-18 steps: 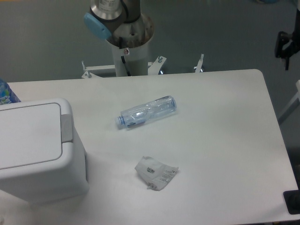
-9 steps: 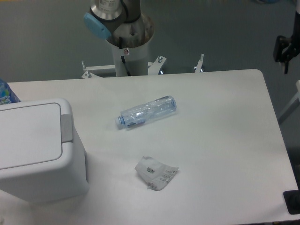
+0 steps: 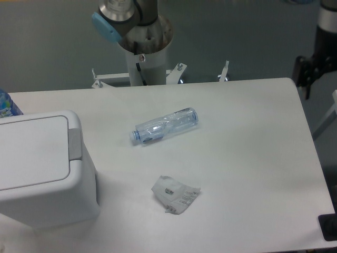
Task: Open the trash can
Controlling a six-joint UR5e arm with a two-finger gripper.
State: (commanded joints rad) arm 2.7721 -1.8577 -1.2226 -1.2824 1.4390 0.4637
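Okay, left to right. Your trash can [image 3: 45, 171] sits at the table's left edge, near the front, partly cut off by the frame on the left. It's a white boxy bin with rounded corners, and its flat white lid [image 3: 32, 150] is down and closed, so you can't see what is inside. A small grey tab [image 3: 75, 143] sits on the right side of the lid, facing the middle of the table. Behind the bin, at the far left edge, you get a sliver of something blue and patterned [image 3: 6, 104]; too little of it shows to name it.

Moving right, a clear plastic bottle [image 3: 166, 125] with a blue cap lies on its side near the middle of the white table [image 3: 253, 158], cap end toward the bin, well apart from it. You can't tell whether anything is in it. Nearer the front, a crumpled wrapper [image 3: 175, 194] lies flat, apart from both bottle and bin.

At the top, the arm's base [image 3: 142, 39] stands behind the table's far edge.

At the far right, the dark gripper [image 3: 306, 74] hangs off the table's right rear corner, touching nothing. You can't tell how wide its fingers are spread; it's too dark and small. Nothing visible is held in it.
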